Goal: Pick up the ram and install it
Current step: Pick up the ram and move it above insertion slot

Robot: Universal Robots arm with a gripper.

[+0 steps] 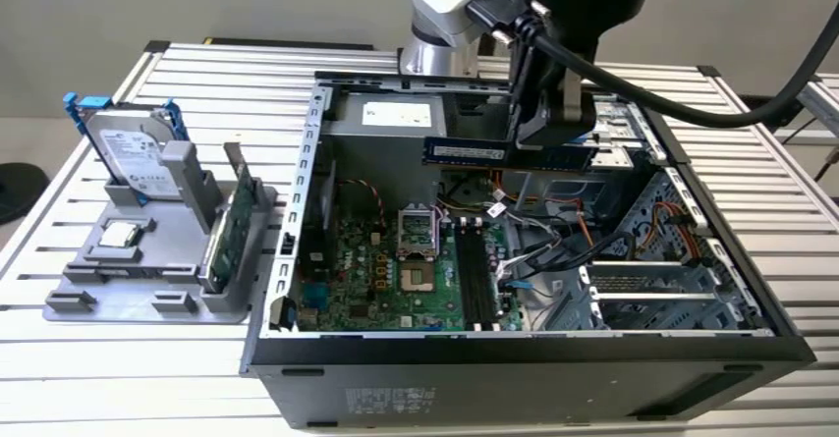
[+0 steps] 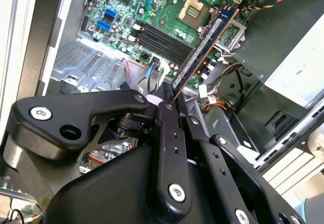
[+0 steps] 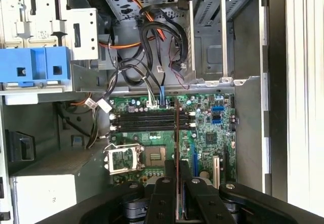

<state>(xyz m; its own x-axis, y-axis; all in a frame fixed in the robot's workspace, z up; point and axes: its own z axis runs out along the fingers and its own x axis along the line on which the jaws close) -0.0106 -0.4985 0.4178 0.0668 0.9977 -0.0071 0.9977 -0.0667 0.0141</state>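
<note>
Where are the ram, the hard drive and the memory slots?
the ram (image 1: 466, 150): exterior view, free half of the board.
the hard drive (image 1: 129, 147): exterior view, silver labelled face.
the memory slots (image 3: 144, 121): first wrist view, middle of the black slots.

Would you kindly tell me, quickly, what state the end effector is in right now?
The end effector is closed on the ram, holding it over the open computer case.

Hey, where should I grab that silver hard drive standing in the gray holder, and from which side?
Probably grip its upper half across the flat faces, coming from above: the hard drive stands on edge in the gray holder, lower part seated, top free.
</note>
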